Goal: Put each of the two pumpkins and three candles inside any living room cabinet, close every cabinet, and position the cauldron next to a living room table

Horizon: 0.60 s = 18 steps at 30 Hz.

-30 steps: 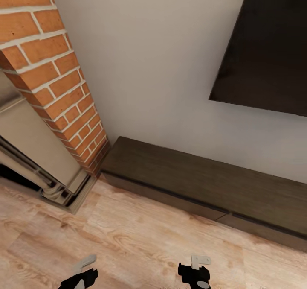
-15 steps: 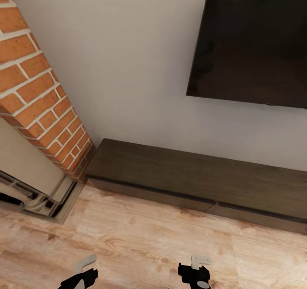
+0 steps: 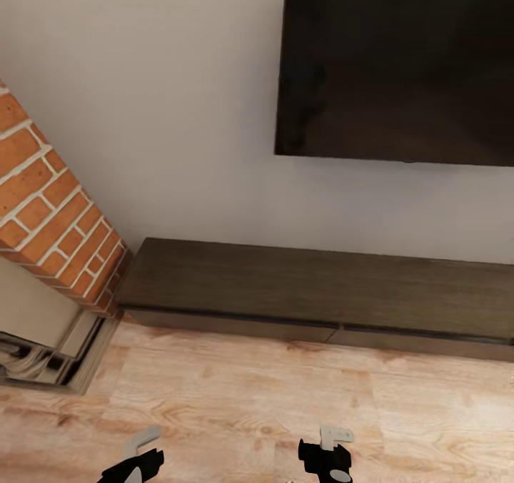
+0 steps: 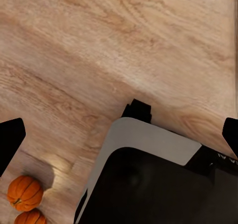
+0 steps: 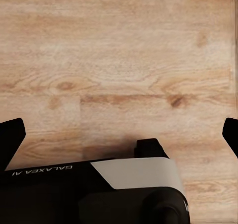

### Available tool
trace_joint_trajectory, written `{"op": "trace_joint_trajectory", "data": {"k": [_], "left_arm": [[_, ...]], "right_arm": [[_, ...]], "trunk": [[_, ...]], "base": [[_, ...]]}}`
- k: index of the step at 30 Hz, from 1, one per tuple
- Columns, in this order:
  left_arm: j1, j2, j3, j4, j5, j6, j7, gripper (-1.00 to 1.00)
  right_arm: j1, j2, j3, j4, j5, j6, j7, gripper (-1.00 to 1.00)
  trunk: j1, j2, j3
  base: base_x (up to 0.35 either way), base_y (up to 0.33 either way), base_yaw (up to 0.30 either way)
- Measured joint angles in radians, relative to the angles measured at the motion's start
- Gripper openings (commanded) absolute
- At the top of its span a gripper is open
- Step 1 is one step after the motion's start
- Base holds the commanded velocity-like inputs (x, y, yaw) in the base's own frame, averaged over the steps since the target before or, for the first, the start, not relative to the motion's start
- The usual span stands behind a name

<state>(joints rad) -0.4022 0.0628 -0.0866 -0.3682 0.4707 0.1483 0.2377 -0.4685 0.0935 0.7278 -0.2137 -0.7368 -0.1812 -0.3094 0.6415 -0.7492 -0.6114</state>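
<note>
**Head view: we face the closed cabinet, and the pumpkins are on the floor**

From the head camera we look down at a long, low, dark-brown cabinet (image 3: 314,290) standing against a pale wall, under a large black screen (image 3: 400,62). Its plain front panels look shut and its flat top is bare. A brick column (image 3: 50,226) rises at the left. Pale wooden floor (image 3: 235,390) lies between us and the cabinet. At the bottom edge sit our left gripper (image 3: 139,454) and right gripper (image 3: 330,449), both low and well apart from the cabinet.

In the left wrist view, two small orange pumpkins (image 4: 25,194) rest on the floor, one just beside the other, near the robot's dark base (image 4: 163,184).

In both wrist views the jaws stand wide apart, with nothing between them.

We judge the task barely begun: both pumpkins wait on the floor, no cabinet is open to receive them, and the candles and cauldron remain to be handled.
</note>
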Motion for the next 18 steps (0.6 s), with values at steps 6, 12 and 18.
{"op": "trace_joint_trajectory", "data": {"k": [6,12,18], "left_arm": [[0.0,0.0,0.0,0.0,0.0,0.0,0.0,1.0],[0.0,0.0,0.0,0.0,0.0,0.0,0.0,1.0],[0.0,0.0,0.0,0.0,0.0,0.0,0.0,1.0]], "right_arm": [[0.0,0.0,0.0,0.0,0.0,0.0,0.0,1.0],[0.0,0.0,0.0,0.0,0.0,0.0,0.0,1.0],[0.0,0.0,0.0,0.0,0.0,0.0,0.0,1.0]], "trunk": [[0.0,0.0,-0.004],[0.0,0.0,-0.008],[0.0,0.0,-0.012]], "base": [[0.0,0.0,-0.251],[0.0,0.0,-0.251],[0.0,0.0,-0.251]]}}
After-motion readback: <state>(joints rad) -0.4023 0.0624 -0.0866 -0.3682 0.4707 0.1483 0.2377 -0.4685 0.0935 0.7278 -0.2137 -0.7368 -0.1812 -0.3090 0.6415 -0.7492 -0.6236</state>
